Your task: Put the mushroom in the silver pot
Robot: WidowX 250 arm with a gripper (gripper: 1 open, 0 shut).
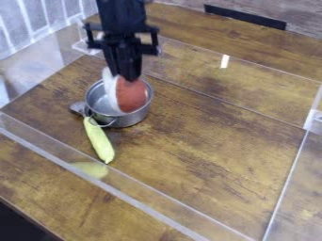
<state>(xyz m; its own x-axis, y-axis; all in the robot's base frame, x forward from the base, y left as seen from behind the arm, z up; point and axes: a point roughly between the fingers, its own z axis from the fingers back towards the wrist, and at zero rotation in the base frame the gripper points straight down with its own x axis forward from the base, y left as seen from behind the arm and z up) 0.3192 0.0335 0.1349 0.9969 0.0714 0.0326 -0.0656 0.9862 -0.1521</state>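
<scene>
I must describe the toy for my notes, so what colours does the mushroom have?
The mushroom has a reddish-brown cap and a white stem, shown in the camera view.

1 arm reaching downward | tool (123,73) pointing down, apparently closed

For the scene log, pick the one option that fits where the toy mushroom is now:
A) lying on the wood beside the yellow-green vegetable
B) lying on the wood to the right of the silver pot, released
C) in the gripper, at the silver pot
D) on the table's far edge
C: the gripper is closed on the toy mushroom, whose red cap shows against the silver pot.
</scene>
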